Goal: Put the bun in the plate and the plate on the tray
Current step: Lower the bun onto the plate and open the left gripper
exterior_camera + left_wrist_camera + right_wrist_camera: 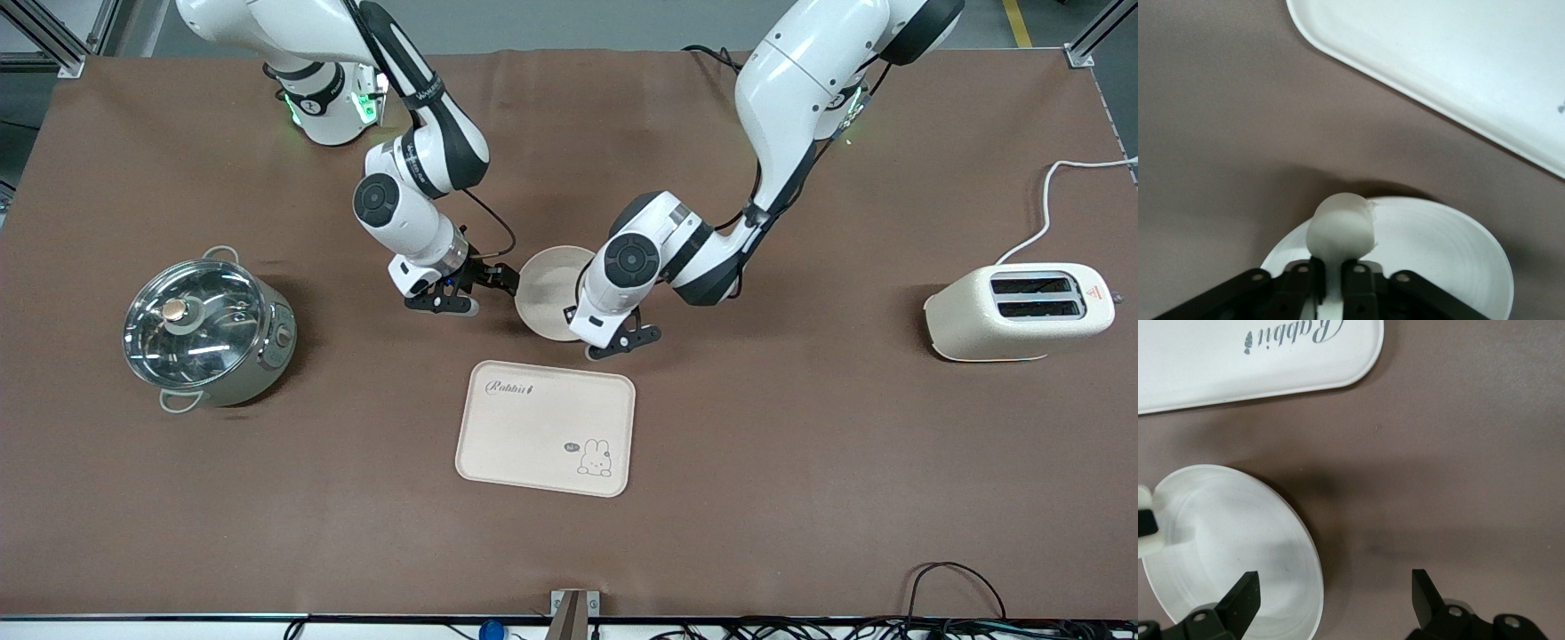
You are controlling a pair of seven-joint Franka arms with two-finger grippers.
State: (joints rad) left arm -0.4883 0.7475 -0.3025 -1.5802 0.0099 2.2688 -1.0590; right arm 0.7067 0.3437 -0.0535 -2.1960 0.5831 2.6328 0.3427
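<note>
Bun (1341,227): pale cream rounded lump, pinched between the fingers of the left gripper (1331,283), held in the air over the plate's rim.

Plate (547,289): round, shallow, cream-white, on the brown table (800,462) between the two grippers, farther from the front camera than the tray and apart from it. Its bowl holds nothing; part of it is hidden in the front view by the left arm's wrist.

Tray (542,422): cream rectangle with rounded corners, "Rabbit" script and a rabbit drawing, flat on the table, nothing on it.

Left gripper: closed on the bun, over the plate's edge on the tray side.

Right gripper (1335,593): fingers spread wide, holding nothing, low beside the plate on the side toward the right arm's end; one finger over the plate's rim, the other over bare table.

Lidded metal pot (206,329): toward the right arm's end of the table, well apart.

Cream toaster (1018,311): toward the left arm's end, well apart.
</note>
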